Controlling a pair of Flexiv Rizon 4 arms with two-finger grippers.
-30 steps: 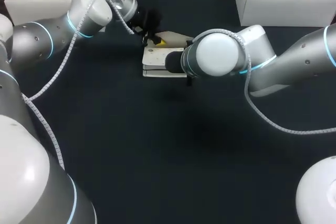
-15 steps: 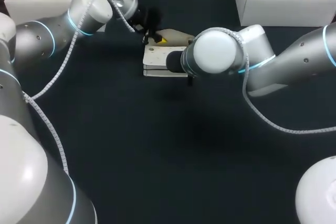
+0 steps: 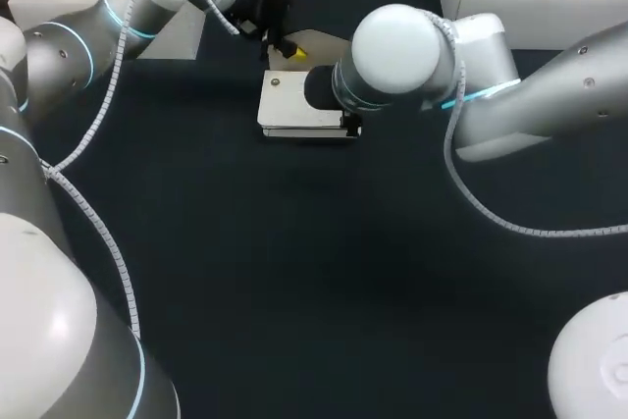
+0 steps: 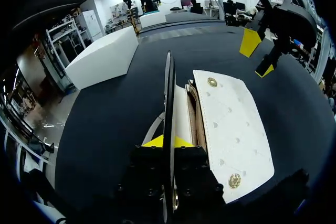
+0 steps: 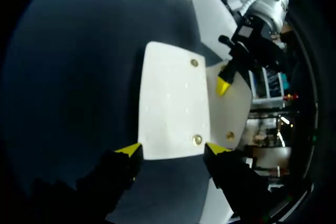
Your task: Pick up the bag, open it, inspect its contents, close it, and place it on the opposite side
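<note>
Well, the left gripper [image 4: 168,143] is pinched shut on the raised flap of the white quilted leather bag with gold studs [image 4: 231,129], which is held up off the table near the white foam block [image 4: 105,56]. The right gripper [image 5: 173,151] gapes wide and empty at the bag's end farthest from the block. Swing the flap about its hinge while that gripper steadies the body. The bag's long axis points away from the block, studded face up.

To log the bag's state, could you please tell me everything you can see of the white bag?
The white bag is held up above the dark table, far middle. Its quilted, leather-like flap carries two gold studs and is parted, showing a tan lining. The left gripper pinches a thin panel at one end; the right gripper hangs open at the other, tips beside the flap's corners.
</note>
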